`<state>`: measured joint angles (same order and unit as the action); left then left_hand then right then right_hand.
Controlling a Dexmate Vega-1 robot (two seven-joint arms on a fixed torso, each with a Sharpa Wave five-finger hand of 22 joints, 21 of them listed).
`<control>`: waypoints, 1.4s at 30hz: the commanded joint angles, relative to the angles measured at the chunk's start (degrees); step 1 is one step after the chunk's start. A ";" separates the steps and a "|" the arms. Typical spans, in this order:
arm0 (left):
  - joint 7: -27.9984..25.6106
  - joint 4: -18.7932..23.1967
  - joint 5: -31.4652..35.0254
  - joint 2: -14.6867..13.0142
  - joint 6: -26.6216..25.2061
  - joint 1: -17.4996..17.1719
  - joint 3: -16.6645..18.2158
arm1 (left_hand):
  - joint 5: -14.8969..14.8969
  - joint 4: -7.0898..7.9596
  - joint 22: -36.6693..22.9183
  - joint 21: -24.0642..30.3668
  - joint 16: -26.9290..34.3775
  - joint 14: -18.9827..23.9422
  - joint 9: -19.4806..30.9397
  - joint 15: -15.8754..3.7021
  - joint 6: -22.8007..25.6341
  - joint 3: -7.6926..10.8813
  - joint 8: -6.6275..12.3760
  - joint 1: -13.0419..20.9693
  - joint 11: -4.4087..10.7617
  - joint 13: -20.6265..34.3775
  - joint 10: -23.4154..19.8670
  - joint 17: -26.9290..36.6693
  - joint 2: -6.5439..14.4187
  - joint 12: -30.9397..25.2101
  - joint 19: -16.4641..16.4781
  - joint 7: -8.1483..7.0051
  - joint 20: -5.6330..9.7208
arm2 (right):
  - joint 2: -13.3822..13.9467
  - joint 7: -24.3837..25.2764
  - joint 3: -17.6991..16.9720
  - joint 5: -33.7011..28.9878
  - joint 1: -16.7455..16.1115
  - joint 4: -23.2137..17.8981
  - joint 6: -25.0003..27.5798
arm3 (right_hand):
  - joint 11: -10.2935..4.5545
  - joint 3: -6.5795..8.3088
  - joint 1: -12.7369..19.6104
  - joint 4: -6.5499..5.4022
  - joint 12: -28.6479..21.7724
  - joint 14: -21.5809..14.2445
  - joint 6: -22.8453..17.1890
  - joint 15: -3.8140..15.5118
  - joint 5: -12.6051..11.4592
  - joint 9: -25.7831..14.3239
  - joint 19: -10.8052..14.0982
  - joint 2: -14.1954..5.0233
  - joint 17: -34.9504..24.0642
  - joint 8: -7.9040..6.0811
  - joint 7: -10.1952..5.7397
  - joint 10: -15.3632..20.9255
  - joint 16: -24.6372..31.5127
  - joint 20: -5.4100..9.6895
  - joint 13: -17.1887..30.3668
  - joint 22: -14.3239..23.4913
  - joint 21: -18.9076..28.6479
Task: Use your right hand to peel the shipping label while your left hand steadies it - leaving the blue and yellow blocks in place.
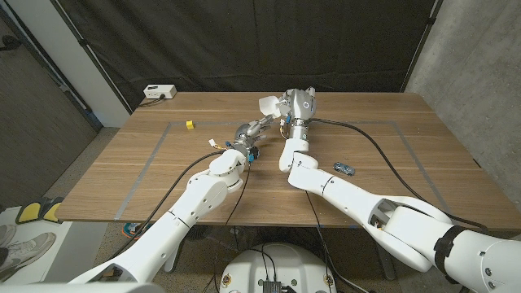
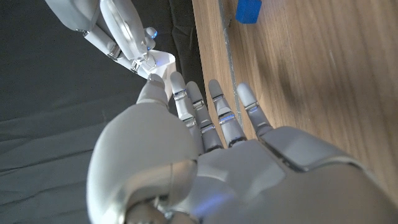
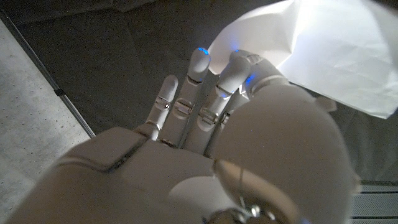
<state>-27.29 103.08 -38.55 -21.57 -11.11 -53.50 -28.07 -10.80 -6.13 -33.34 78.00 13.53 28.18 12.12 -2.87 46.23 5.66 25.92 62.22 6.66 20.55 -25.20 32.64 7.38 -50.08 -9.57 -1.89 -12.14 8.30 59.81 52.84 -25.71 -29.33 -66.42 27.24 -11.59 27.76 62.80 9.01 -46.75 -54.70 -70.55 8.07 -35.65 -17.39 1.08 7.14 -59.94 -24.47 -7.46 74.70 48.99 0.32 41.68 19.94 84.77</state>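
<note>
Above the table's (image 1: 391, 155) far middle, the right hand (image 1: 295, 106) was up, pinching the white shipping label (image 1: 270, 104) between thumb and fingers; the sheet flared out to its left, clear of the wood. The left hand (image 1: 247, 137) sat lower and nearer the robot, fingers straight and apart, reaching toward that label; whether it touched the paper was hard to tell. The blue block (image 2: 247, 10) lay beside it, mostly hidden overhead; the yellow block (image 1: 189, 124) stood well apart.
</note>
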 commanded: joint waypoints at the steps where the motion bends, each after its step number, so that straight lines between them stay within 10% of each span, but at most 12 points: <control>1: -0.82 -1.41 -0.67 0.80 -0.21 1.39 -0.23 | 0.14 -0.27 -0.25 0.68 -0.23 0.87 -0.34 -2.35 -2.24 0.79 -1.42 1.10 0.48 0.36 -0.27 0.07 0.13 -0.47 -2.23 -0.89 -0.19 | 0.20 -0.37 -0.08 0.54 0.32 0.83 -1.95 | 0.06 0.53 -0.59 0.04 0.17 -0.46 -1.43 5.03 -0.37 -0.26 -0.35 0.00 -0.20 -0.17 1.40 0.23 0.27 -0.21 -0.01 -0.09 0.44; 14: -1.28 -2.37 -2.14 1.36 -1.71 2.46 -0.18 | -0.07 -0.54 0.16 1.13 -0.41 2.80 -0.29 -2.75 8.53 6.46 1.12 4.70 1.07 1.95 -3.26 0.37 3.34 -2.77 -1.93 0.14 -0.27 | -0.20 0.69 -0.27 0.97 1.37 3.47 -5.00 | 0.00 0.76 -0.83 0.05 0.27 -0.43 -1.51 5.04 -0.32 -0.30 -0.44 0.11 -0.26 -0.15 1.26 0.25 0.32 -0.17 0.35 -0.87 1.01; 25: -2.12 -4.10 0.44 1.66 -0.70 3.75 -1.50 | -1.56 1.08 -0.35 2.29 -0.83 2.38 2.62 -4.39 6.96 10.39 2.45 4.90 1.87 4.81 -0.18 1.13 3.71 -3.91 -2.07 2.12 -0.24 | -0.24 0.99 0.08 1.31 2.12 5.28 -7.53 | 0.01 1.00 -1.00 0.05 0.43 -0.42 -1.47 5.05 -0.30 -0.38 -0.54 0.08 -0.26 -0.12 1.28 0.27 0.33 -0.10 0.52 -1.54 1.46; 32: -3.10 -6.19 6.14 1.72 1.52 5.28 -3.43 | -5.47 3.32 -2.03 4.62 1.02 2.51 10.25 -6.16 6.41 15.04 8.56 3.78 0.40 10.96 0.96 5.06 2.53 -8.16 -3.31 4.24 0.00 | 0.70 -1.04 0.00 1.43 1.67 2.87 -6.36 | 0.08 0.76 -1.32 -0.34 0.99 0.27 -0.25 4.93 0.41 -0.18 -0.90 -0.67 0.06 0.52 0.45 -1.36 0.09 -0.51 1.05 -1.79 2.30; 34: -3.33 -6.49 7.45 1.82 2.17 5.44 -3.69 | -6.20 3.35 -2.09 4.76 1.16 2.35 11.15 -6.15 6.22 15.37 9.31 3.63 0.49 11.47 0.45 5.48 2.31 -8.60 -3.15 4.17 0.13 | 1.42 -2.70 0.09 1.35 1.40 1.35 -5.22 | 0.45 -0.75 -2.81 -0.85 2.48 1.46 2.30 4.79 2.33 0.10 -1.88 -0.73 0.42 1.67 0.20 -5.20 -0.08 -1.45 1.17 -2.14 2.77; 37: -3.48 -6.99 9.72 1.77 3.51 5.58 -4.14 | -7.06 3.55 -2.10 4.97 1.53 2.41 12.33 -6.16 6.06 15.65 10.35 3.22 0.72 12.10 0.32 6.14 2.06 -8.92 -2.50 3.95 0.32 | 2.43 -6.14 0.09 1.41 0.94 -1.49 -2.07 | 1.90 -3.60 -6.80 -1.40 9.45 6.38 13.72 4.71 10.90 2.26 -3.27 -0.61 3.61 7.89 -0.23 -15.26 -2.64 -3.37 -4.03 -4.72 1.81; 40: -2.99 -6.91 10.67 1.50 3.65 5.66 -4.14 | -7.78 3.70 -2.07 5.13 1.88 2.42 13.60 -6.26 5.48 15.98 11.32 2.84 0.96 12.78 0.22 6.85 1.84 -9.23 -1.86 3.65 0.36 | 3.77 -10.61 0.49 1.20 0.70 -4.62 1.82 | 3.92 -3.13 -11.46 -1.98 19.52 11.55 23.79 4.25 18.59 4.30 -4.47 -1.82 12.00 13.13 -0.01 -26.13 -9.45 -4.82 -11.27 -7.66 0.59; 42: -2.44 -6.64 10.71 1.23 3.02 5.76 -4.05 | -8.19 3.71 -2.02 5.16 1.99 2.27 14.36 -6.44 5.42 16.22 12.00 2.68 0.98 13.18 0.19 7.23 1.67 -9.40 -1.58 3.47 0.40 | 4.77 -14.02 0.48 1.66 0.58 -6.77 3.63 | 6.05 -2.09 -16.56 -3.33 25.19 13.31 28.25 2.74 21.05 4.99 -5.84 -2.28 18.83 13.60 -0.09 -31.80 -15.06 -5.65 -14.43 -8.63 -0.28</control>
<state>-30.06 97.29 -32.69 -19.93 -9.51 -48.61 -31.14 -18.31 -6.21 -35.21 82.68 14.87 30.72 14.87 -2.76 51.90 17.41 30.19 65.49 7.06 29.94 -24.17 39.32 8.96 -58.85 -9.84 1.60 -11.86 9.67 56.12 52.94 -24.43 -27.89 -65.31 23.46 -7.76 24.57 50.97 7.09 -27.92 -43.74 -47.50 5.18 -17.92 -13.20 -3.74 5.36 -48.14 -12.07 -7.55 49.40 39.79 -4.08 31.03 12.52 85.33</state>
